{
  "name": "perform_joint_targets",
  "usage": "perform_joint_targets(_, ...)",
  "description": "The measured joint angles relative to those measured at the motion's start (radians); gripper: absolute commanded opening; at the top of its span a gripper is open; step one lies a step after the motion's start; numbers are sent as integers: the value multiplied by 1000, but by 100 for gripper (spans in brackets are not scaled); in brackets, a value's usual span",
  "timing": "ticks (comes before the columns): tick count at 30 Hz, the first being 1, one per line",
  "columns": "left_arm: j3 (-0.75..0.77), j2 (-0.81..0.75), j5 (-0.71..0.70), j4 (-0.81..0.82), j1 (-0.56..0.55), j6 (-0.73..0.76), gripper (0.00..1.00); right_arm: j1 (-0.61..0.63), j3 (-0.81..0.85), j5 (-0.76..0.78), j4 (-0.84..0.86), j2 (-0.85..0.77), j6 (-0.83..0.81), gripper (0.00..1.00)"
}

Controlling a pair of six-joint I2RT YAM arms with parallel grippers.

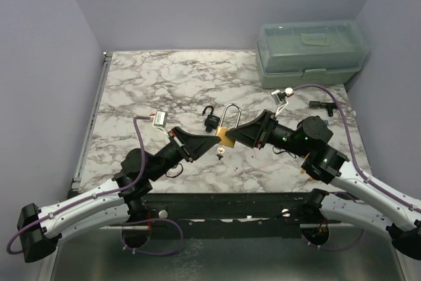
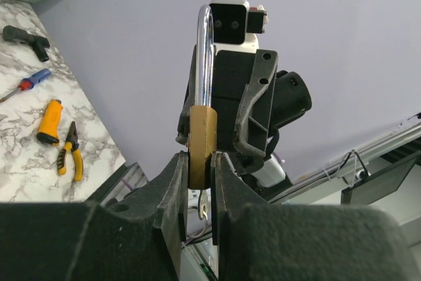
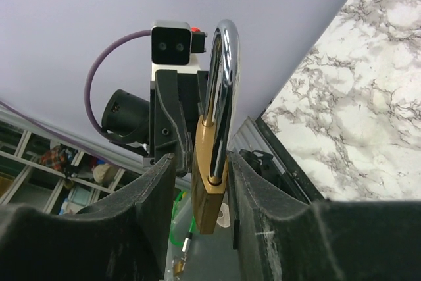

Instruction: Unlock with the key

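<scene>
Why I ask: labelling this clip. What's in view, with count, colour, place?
Brass padlock: one, gold with silver shackle, upright mid-table.
Key: one seen, silvery, under it.
Small padlock: one, black, behind it.
Storage box: one, pale green, back right.
Black tool: one, right side.
Screwdriver: one, red and blue, right side.
Orange-handled tool: one, beside it.
Pliers: one, yellow handles, right side.
Table: one, white marble.
Left gripper: black, shut on brass padlock.
Right gripper: black, straddling that padlock.
</scene>
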Motion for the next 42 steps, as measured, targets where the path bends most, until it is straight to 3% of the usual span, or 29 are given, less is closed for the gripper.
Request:
perform_joint_targets(4, 0, 20, 7, 2, 0, 0, 0, 0, 0, -3, 1, 13, 0, 41)
perform_joint_targets(13, 10, 48, 24, 18, 0, 0, 0, -7, 1, -4, 1, 31, 6, 1)
perform_joint_targets(14, 10, 48, 24, 20, 0, 1, 1, -6, 2, -4, 2, 30, 5, 1)
perform_joint_targets(15, 10, 48, 25, 20, 0, 1, 10, -6, 2, -5, 2, 30, 5, 1)
perform_joint_targets(18, 10, 45, 24, 17, 0, 1, 51, -6, 2, -5, 0, 28, 5, 1)
perform_joint_targets(19, 10, 43, 24, 14, 0, 2, 58, -6, 2, -5, -5, 26, 6, 1)
perform_joint_targets(21, 10, 35, 24, 3, 0, 10, 63, -6, 2, 6, -27, 19, 6, 1)
perform_joint_targets(25, 33, 1, 20, -74, 0, 35, 62, -2, 2, 76, -102, -11, 26, 1)
perform_joint_targets(30, 48, -21, 19, -160, 0, 60, 50, -2, 15, 169, -163, -47, 47, 1)
perform_joint_targets(42, 48, 93, 65, -154, 0, 73, 38, -2, 54, 207, -186, 14, 54, 1)
